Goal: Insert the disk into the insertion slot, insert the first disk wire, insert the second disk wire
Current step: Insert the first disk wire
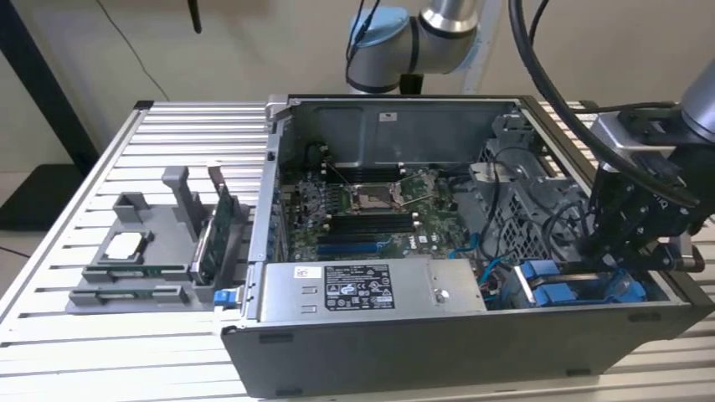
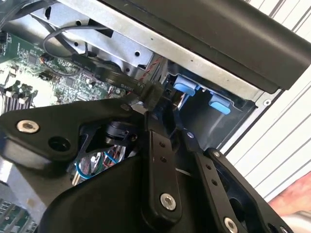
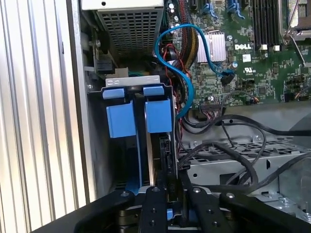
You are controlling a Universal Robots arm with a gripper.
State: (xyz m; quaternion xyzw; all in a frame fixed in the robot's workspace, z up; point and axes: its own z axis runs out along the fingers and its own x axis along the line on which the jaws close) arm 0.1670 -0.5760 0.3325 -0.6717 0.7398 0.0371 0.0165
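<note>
Grey insertion slot (image 3: 132, 81) with blue fittings (image 3: 158, 116), blue cable (image 3: 187, 82), green motherboard (image 3: 262, 68).

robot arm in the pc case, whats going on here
A robot arm is working inside an open case. Its tool is shut on the plug end of a black wire and hangs right at the slot with blue fittings, in the case's corner at the exterior view's right. A dark part, likely the disk, already sits in that slot; whether the plug is seated cannot be told.
</note>
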